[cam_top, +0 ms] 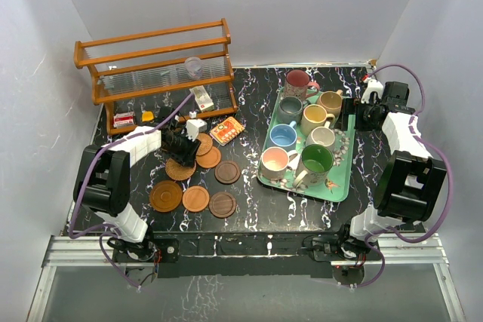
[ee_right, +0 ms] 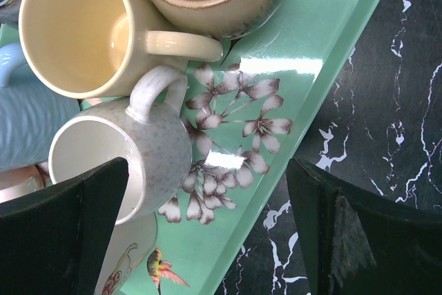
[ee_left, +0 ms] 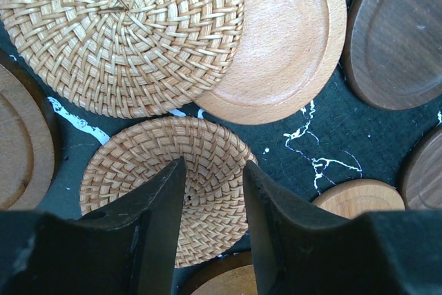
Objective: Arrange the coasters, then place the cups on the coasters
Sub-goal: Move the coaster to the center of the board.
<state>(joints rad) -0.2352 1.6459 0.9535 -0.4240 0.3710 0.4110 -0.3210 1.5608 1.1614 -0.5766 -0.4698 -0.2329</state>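
Coasters (cam_top: 195, 198): round, wood and wicker, lying flat, loosely clustered left of centre, some overlapping. Cups (cam_top: 283, 136): eight coloured handled mugs, upright, packed on green tray (cam_top: 341, 186), right.

Small woven coaster (ee_left: 166, 164) partly behind jaws, dark coaster (ee_left: 400, 32) cut by right edge, blue mug (ee_right: 27, 122) cropped left

the table (cam_top: 256, 213) is black, veined white. the tray (ee_right: 304, 46) is mint green with flowers. the woven coasters (ee_left: 124, 32) are tan.
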